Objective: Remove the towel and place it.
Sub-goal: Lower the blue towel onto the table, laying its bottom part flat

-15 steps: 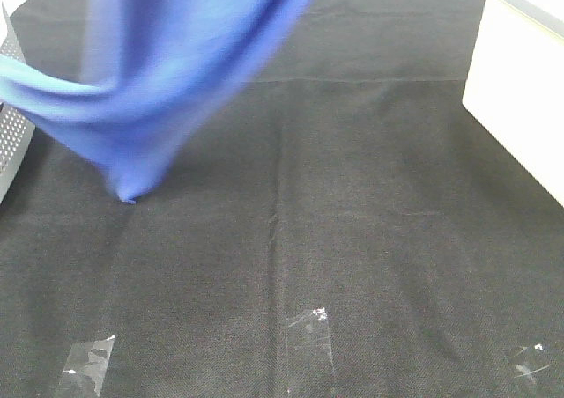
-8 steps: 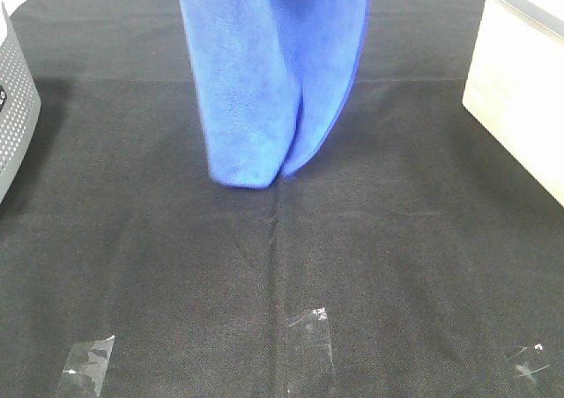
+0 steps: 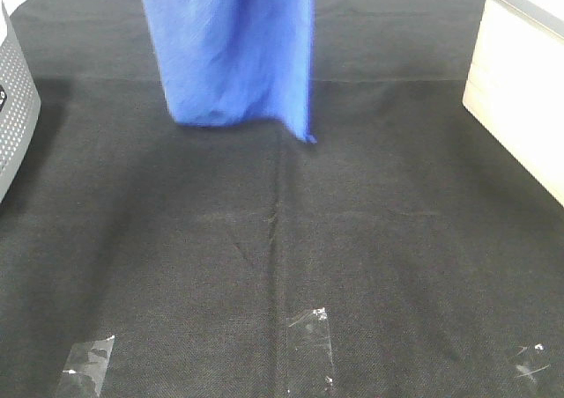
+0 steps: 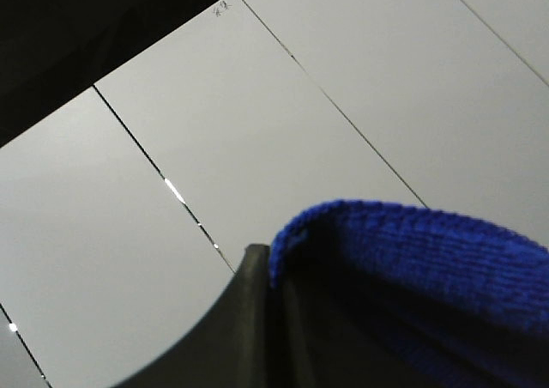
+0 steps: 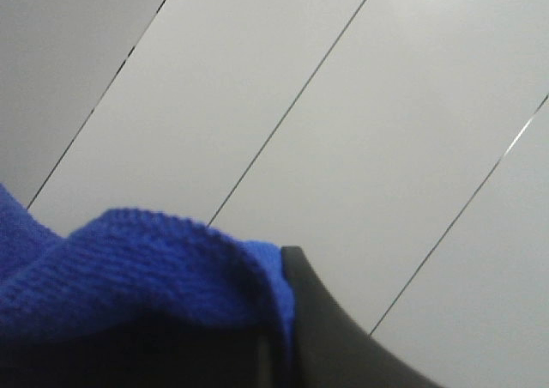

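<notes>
The royal-blue towel (image 3: 233,50) hangs in the air at the back middle of the table in the exterior high view, its lower edge above the black cloth sheet (image 3: 282,239). Its top runs out of the frame, and both grippers are out of that view. In the left wrist view a dark finger (image 4: 249,319) presses against a fold of the towel (image 4: 412,259). In the right wrist view a dark finger (image 5: 334,328) lies against a bunched edge of the towel (image 5: 129,268). Both wrist cameras point up at grey ceiling panels.
A grey perforated bin (image 3: 13,116) stands at the left edge. A pale box (image 3: 520,99) stands at the right edge. Strips of clear tape (image 3: 308,332) lie on the black sheet near the front.
The towel swung in from the left, hung straight, then rose; its lower edge is now higher and farther back. The grey bin has stayed in view.
</notes>
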Robot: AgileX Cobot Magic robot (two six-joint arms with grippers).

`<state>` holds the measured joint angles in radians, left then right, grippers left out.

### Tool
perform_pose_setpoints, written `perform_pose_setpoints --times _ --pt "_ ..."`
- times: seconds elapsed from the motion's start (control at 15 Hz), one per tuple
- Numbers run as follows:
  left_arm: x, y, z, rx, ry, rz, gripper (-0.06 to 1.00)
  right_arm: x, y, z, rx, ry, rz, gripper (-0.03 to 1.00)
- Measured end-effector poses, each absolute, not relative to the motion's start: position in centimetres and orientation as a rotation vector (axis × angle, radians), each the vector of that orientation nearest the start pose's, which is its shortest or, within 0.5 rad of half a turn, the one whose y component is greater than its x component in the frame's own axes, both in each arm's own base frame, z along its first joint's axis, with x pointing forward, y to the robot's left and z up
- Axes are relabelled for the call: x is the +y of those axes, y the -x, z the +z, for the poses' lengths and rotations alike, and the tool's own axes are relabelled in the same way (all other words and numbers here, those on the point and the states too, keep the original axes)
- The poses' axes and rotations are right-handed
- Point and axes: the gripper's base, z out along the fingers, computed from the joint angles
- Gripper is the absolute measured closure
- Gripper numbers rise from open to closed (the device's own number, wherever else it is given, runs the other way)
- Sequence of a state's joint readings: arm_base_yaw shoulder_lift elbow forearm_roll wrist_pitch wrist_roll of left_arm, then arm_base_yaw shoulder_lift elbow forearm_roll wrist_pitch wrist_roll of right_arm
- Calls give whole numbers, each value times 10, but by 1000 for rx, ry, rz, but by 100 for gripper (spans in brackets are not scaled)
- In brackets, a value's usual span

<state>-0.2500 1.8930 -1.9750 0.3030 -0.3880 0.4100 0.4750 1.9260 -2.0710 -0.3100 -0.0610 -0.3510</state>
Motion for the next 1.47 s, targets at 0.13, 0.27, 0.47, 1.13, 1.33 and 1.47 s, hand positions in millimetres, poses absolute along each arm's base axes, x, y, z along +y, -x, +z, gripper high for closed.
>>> perform_pose_setpoints --times 0.13,0.27,0.47,1.13,1.33,1.47 --pt "-123 -446 492 829 -534 353 94 208 -423 478 993 655 -146 97" --pt "-126 -460 493 783 -513 361 94 199 -439 473 932 617 -160 97" --pt "-132 -482 482 745 -498 374 94 186 -456 469 904 572 -176 97" --pt "-110 -532 431 764 -473 440 94 164 -507 407 999 510 -126 97" --pt "-110 -537 423 797 -483 440 94 165 -512 397 1022 512 -117 97" --pt "-107 -541 417 810 -487 448 94 163 -512 399 1007 503 -114 97"
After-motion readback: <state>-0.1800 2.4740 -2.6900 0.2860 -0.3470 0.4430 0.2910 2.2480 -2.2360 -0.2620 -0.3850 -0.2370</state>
